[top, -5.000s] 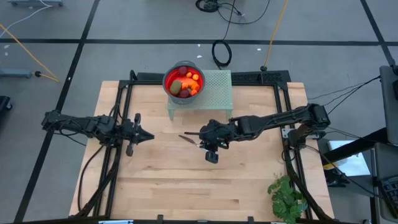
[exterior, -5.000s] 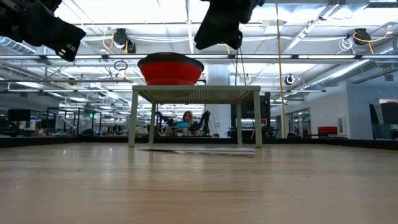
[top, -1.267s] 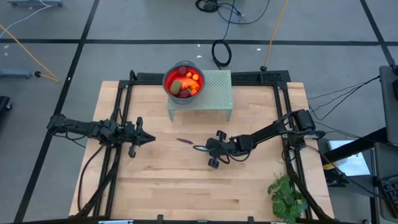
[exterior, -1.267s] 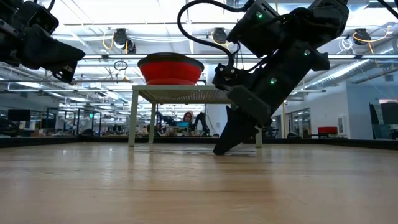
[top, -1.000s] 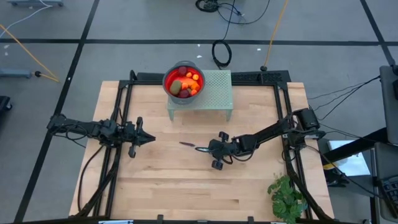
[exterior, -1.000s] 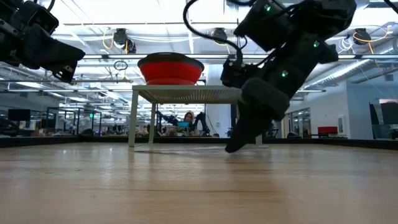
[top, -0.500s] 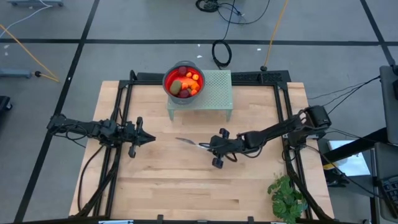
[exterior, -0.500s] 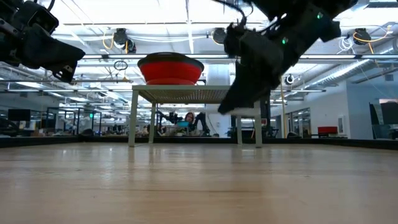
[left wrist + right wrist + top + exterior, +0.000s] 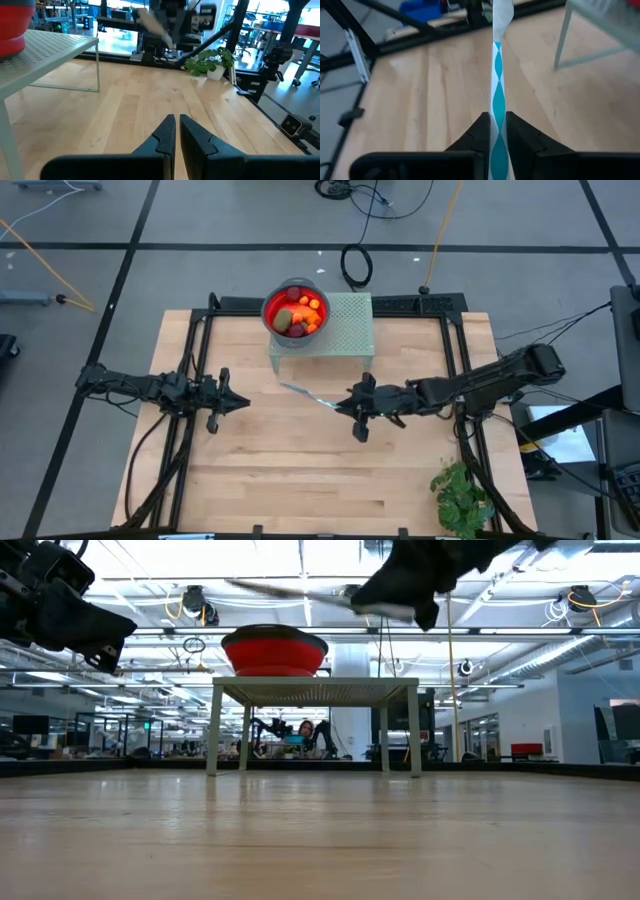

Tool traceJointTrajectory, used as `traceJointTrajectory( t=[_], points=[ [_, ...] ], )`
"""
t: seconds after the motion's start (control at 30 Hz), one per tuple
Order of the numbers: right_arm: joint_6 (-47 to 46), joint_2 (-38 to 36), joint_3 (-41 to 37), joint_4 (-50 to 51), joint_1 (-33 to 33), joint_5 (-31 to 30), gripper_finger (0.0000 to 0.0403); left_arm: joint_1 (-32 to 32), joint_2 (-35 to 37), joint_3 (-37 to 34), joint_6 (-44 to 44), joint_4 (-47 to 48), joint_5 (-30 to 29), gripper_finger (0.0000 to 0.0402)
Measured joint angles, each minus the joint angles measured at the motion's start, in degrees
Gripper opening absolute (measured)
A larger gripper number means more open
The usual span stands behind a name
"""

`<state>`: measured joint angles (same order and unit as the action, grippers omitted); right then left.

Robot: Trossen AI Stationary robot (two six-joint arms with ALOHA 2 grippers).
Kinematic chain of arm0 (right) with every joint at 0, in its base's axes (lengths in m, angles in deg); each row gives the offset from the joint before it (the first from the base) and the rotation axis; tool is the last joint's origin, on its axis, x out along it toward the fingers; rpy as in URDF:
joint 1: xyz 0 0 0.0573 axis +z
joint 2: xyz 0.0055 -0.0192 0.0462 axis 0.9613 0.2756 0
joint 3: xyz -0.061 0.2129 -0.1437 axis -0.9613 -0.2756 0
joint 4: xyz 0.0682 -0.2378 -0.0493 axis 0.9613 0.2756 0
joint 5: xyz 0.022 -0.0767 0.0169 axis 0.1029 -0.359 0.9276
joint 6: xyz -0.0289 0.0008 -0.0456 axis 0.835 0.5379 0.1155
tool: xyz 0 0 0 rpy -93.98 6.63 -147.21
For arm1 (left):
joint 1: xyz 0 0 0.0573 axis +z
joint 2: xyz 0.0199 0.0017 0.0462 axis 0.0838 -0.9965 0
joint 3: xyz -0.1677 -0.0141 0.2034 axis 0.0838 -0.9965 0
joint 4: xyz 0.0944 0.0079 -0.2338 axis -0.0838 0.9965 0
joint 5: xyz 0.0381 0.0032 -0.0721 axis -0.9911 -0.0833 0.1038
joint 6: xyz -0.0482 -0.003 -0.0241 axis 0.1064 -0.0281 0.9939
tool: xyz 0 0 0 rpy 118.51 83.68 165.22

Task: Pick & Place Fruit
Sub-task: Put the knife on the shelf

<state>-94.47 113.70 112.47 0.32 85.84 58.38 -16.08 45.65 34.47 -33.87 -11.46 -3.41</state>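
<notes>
**High view: knife held aloft, fruit in the bowl**

Your right gripper point(image 9: 345, 406) sits just right of frame centre, its fingers point(image 9: 481, 131) clamped on a thin knife point(image 9: 303, 394) with a teal-and-white handle; the blade points toward the upper left, and in the low view the knife rides well above the worktop point(image 9: 300, 470). Your left gripper point(image 9: 238, 401) waits at centre left, its fingers pressed together on nothing. The fruit point(image 9: 298, 315) lies in the red bowl point(image 9: 270, 308) atop the perforated green stand point(image 9: 345, 330), upper centre. A leafy plant point(image 9: 462, 498) sits lower right.
</notes>
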Motion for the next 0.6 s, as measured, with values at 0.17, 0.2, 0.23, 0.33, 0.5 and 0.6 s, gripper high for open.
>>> traceJointTrajectory(
  t=[0.17, 0.2, 0.23, 0.33, 0.5, 0.6],
  points=[
    [1.14, -4.26, 0.00, 0.02, 0.63, -0.17, 0.0032, 0.01, 0.01, 0.00, 0.05, 0.00, 0.00, 0.0024],
    [1.26, -4.98, 0.02, 0.00, 0.72, -0.25, 0.0032, 0.01, 0.01, 0.00, 0.04, 0.00, 0.01, 0.0024],
    [1.34, -5.62, 0.02, 0.00, 0.76, -0.33, 0.0033, 0.01, 0.00, 0.00, 0.07, 0.00, 0.00, 0.0024],
    [1.44, -7.58, 0.02, 0.02, 1.19, -2.12, 0.0035, -0.01, -0.02, 0.00, 0.07, 0.00, -0.01, 0.0024],
    [3.31, -10.17, 0.09, 0.02, 1.53, -4.48, 0.0032, 0.01, 0.00, 0.00, 0.17, -0.02, -0.02, 0.0024],
    [3.97, -11.46, 0.10, -0.07, 1.53, -5.84, 0.0035, 0.01, -0.02, 0.00, 0.26, -0.03, -0.01, 0.0024]
  ],
)
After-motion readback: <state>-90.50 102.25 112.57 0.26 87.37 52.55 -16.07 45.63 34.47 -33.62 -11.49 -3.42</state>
